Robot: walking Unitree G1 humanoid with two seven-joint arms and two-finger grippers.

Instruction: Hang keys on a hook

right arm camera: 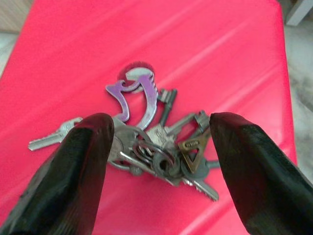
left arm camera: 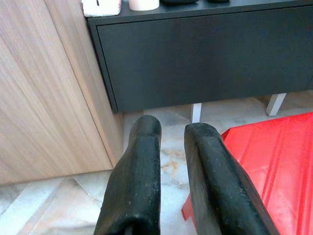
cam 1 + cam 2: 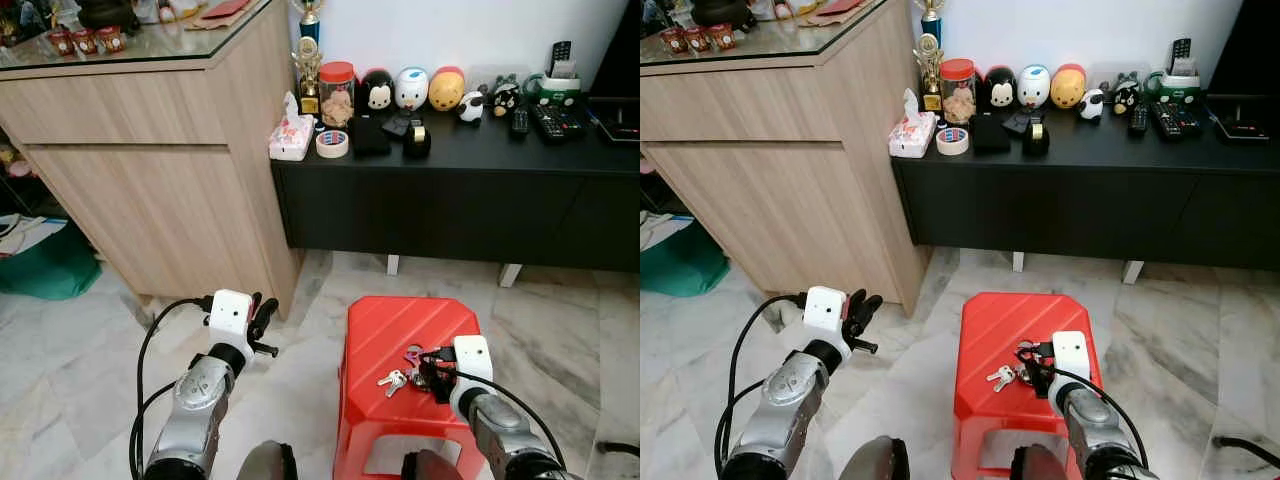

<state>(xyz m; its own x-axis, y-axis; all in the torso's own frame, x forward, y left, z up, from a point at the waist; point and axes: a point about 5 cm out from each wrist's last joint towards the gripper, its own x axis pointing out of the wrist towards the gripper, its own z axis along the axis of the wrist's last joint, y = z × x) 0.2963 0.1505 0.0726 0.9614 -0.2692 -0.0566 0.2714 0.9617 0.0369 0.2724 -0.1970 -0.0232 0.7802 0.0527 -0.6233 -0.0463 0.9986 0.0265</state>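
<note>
A bunch of keys [image 3: 398, 379] with a purple carabiner lies on the top of a red plastic stool [image 3: 395, 320], toward its near edge. My right gripper [image 3: 428, 366] hovers low over the stool just right of the keys. In the right wrist view the right gripper [image 1: 161, 121] is open, with one black finger on each side of the key bunch [image 1: 156, 144] and neither touching it. My left gripper [image 3: 262, 322] hangs over the marble floor left of the stool, its fingers [image 2: 142, 161] close together on nothing.
A low black cabinet [image 3: 450, 205] stands behind the stool, with toys, a tape roll [image 3: 332, 143], a tissue pack [image 3: 290, 135] and remotes on top. A tall wooden cabinet [image 3: 150, 190] stands at the left, and a green bag [image 3: 45, 268] lies on the floor beside it.
</note>
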